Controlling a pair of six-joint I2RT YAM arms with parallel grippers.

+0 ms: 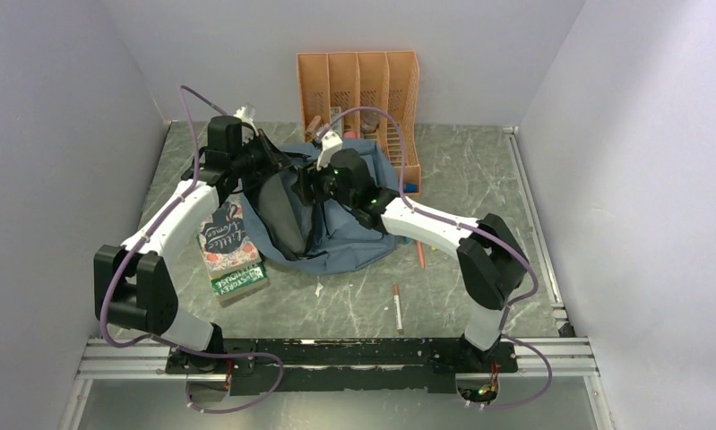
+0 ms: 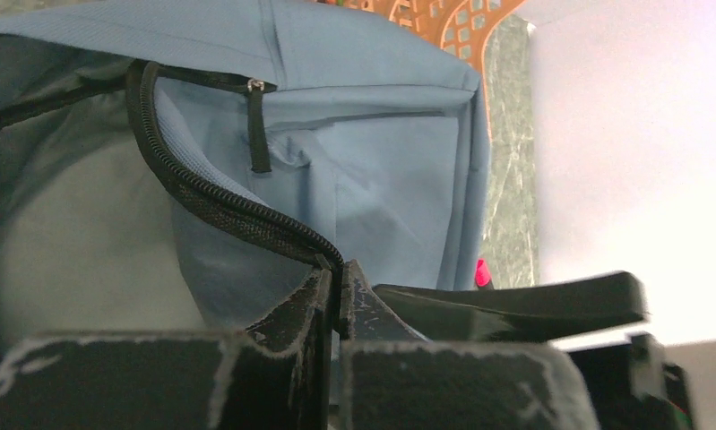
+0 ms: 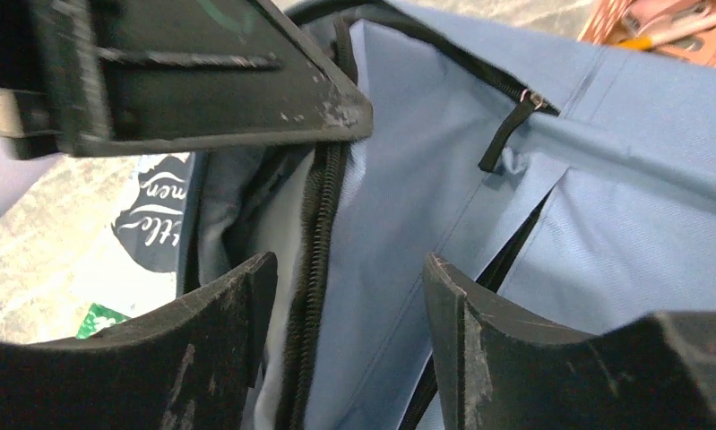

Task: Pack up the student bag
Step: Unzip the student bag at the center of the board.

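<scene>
The student bag (image 1: 354,244) is a dusty-blue fabric backpack lying in the middle of the table with its main opening unzipped. My left gripper (image 1: 273,167) is shut on the bag's black zip edge (image 2: 219,210), pinched right at the fingertips (image 2: 340,269). My right gripper (image 1: 316,186) is open; its fingers straddle the same zip edge (image 3: 318,242) and blue fabric (image 3: 605,233) and are starting to close. A black zip pull (image 2: 258,125) hangs on the front pocket. The pale lining inside the bag shows.
A stack of books (image 1: 230,249) lies left of the bag. The orange slotted file organizer (image 1: 358,85) stands at the back wall. Two pens (image 1: 396,306) (image 1: 419,254) lie on the marble table at the front right. The left gripper's body (image 3: 202,72) hangs close above my right fingers.
</scene>
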